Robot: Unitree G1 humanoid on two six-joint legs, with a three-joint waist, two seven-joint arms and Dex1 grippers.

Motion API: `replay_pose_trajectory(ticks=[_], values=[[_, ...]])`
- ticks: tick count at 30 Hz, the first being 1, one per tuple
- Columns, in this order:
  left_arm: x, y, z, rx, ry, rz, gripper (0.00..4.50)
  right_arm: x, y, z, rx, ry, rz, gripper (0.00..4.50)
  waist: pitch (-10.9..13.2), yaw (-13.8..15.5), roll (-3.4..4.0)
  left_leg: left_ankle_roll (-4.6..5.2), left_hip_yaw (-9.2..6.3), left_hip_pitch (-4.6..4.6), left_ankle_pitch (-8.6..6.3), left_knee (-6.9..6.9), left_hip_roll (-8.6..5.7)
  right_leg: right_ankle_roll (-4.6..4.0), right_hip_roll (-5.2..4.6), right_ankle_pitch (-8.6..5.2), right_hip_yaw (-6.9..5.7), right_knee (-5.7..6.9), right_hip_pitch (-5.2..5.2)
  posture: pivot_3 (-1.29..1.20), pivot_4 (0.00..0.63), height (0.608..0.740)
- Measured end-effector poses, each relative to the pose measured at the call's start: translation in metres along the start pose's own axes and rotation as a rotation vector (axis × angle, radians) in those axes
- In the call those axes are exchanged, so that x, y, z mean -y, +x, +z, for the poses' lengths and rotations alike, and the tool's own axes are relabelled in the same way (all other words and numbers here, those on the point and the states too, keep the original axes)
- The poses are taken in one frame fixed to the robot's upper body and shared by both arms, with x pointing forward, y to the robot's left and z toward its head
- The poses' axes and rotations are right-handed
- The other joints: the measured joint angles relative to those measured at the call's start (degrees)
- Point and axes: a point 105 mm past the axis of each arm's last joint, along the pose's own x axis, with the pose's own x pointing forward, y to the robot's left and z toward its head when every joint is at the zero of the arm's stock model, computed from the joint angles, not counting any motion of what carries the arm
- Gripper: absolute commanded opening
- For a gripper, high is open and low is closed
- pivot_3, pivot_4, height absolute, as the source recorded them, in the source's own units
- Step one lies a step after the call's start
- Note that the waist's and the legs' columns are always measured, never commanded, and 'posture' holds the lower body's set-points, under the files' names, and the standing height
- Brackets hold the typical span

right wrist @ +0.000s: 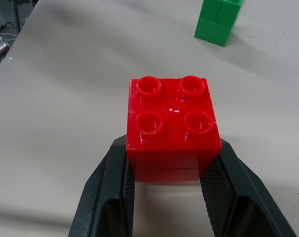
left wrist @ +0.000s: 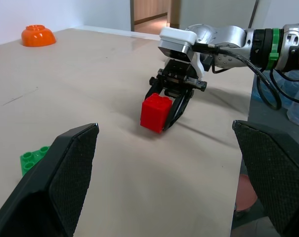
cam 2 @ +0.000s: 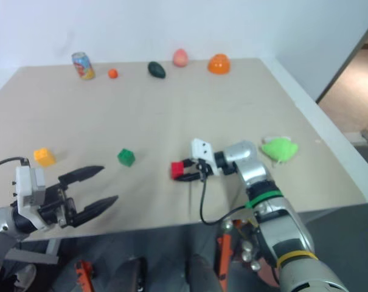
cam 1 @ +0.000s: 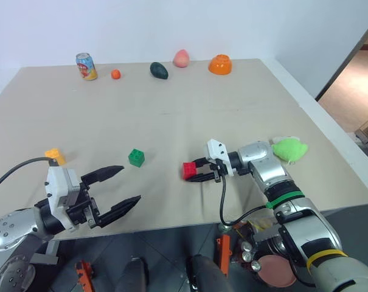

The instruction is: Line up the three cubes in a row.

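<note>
red cube (cam 1: 189, 170) sits at the centre of the head view, pinched between the right gripper (cam 1: 199, 171) fingers on the table (cam 1: 171, 121). green cube (cam 1: 136, 157) lies just left of it, apart. yellow-orange cube (cam 1: 55, 156) rests at the far left. left gripper (cam 1: 120, 188), lower left, hangs spread wide and empty over the table's near edge.

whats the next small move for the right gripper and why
Probably let go of the red cube about where it is now. The right gripper is shut on the red cube, a gap of bare table separates it from the green one, and the yellow-orange cube lies beyond on roughly the same line.
</note>
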Motion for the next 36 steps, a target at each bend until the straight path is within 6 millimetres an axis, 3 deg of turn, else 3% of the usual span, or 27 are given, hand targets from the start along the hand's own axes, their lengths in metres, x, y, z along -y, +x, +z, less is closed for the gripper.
replay_pose_trajectory(ticks=[15,16,22,31,36], values=[[-0.002,0.007,0.004,0.02,0.015,-0.018,4.5,-0.001,-0.008,-0.015,-0.041,0.01,-0.004,1.27,0.0,-0.01,0.0,-0.01,0.0,0.05,0.01,0.01,0.07,-0.09,0.09,0.06,0.01,0.0,0.02,0.0,0.15,0.738],[-0.003,0.006,0.004,0.019,0.013,-0.016,4.5,-0.001,-0.007,-0.015,-0.042,0.012,-0.001,2.31,0.0,-0.01,0.0,-0.01,0.0,0.05,0.01,0.01,0.08,-0.1,0.09,0.07,0.01,0.0,0.03,0.0,0.15,0.738],[-0.004,0.006,0.004,0.019,0.013,-0.012,4.5,0.007,-0.004,-0.014,-0.056,0.022,-0.006,4.36,-0.01,-0.02,-0.01,-0.03,0.0,0.13,0.02,-0.02,0.16,-0.16,0.17,0.1,0.0,0.0,0.06,0.0,0.15,0.738],[-0.005,0.005,0.005,0.033,0.006,0.024,4.5,0.01,-0.005,-0.012,-0.081,0.043,0.047,4.44,0.0,-0.03,0.01,-0.03,0.01,0.22,0.02,-0.22,0.22,-0.24,0.23,0.08,0.0,0.01,0.05,0.0,0.15,0.738],[-0.018,-0.002,0.018,0.125,-0.023,0.138,4.5,0.02,-0.041,-0.011,-0.167,0.051,0.02,4.44,0.01,0.05,0.02,-0.05,0.04,0.21,0.03,-0.12,0.21,-0.24,0.2,0.08,0.02,0.01,0.09,0.0,0.15,0.738]])
